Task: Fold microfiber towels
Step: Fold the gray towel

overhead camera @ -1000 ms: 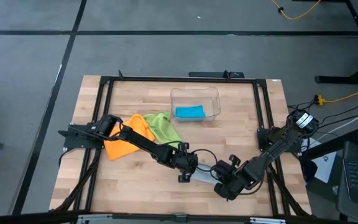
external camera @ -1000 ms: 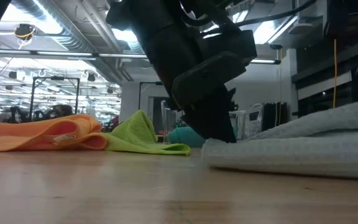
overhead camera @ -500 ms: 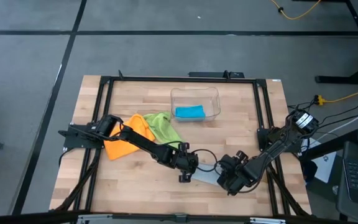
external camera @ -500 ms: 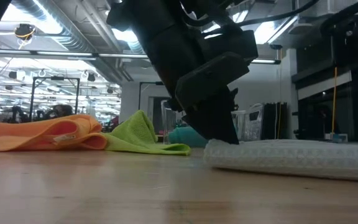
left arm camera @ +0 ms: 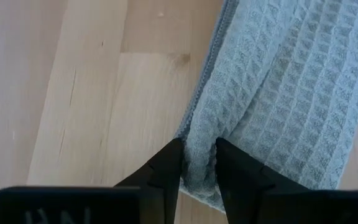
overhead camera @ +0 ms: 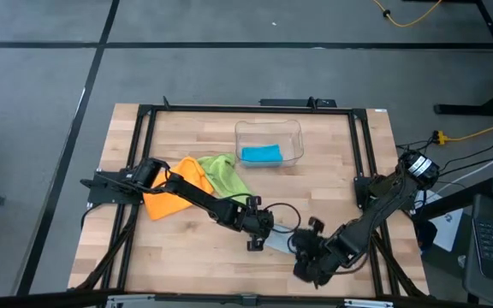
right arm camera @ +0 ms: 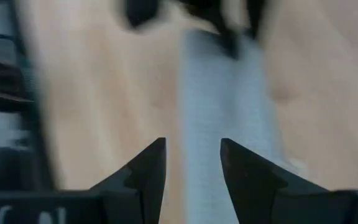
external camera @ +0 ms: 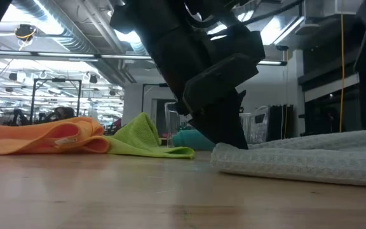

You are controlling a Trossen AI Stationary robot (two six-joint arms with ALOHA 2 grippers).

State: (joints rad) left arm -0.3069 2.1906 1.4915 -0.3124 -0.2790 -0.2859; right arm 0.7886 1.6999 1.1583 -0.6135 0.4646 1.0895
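Near the table's (overhead camera: 127, 257) front edge, well in front of the clear plastic bin (overhead camera: 269, 142), the pale grey-blue towel (overhead camera: 279, 242) lies on the wood between the two grippers. The left gripper (overhead camera: 258, 238) pinches a bunched fold at the towel's end, its narrow fingers (left arm camera: 166, 171) pressed on either side of the waffle cloth (left arm camera: 278, 106) exactly as they were a second ago; it has not shifted. The right gripper (overhead camera: 308, 263) has changed: half a second ago it sat just right of the towel, and now it has swung down toward the table's front edge, on the towel's far end from the left gripper. Its fingers (right arm camera: 142, 171) stand parted over the blurred grey strip (right arm camera: 219, 118), and no grip on the cloth can be seen. From table height the towel (external camera: 310, 156) lies heaped at the right, its top edge rising toward the right, where half a second ago it lay flatter.

The teal blue towel (overhead camera: 261, 154) lies folded inside the bin, unchanged. Left of the bin and nearer the front, the lime green towel (overhead camera: 226, 175) and the orange towel (overhead camera: 175, 190) lie crumpled and touching each other, the green one closer to the bin, both where they were before, with the left arm reaching across the orange one.
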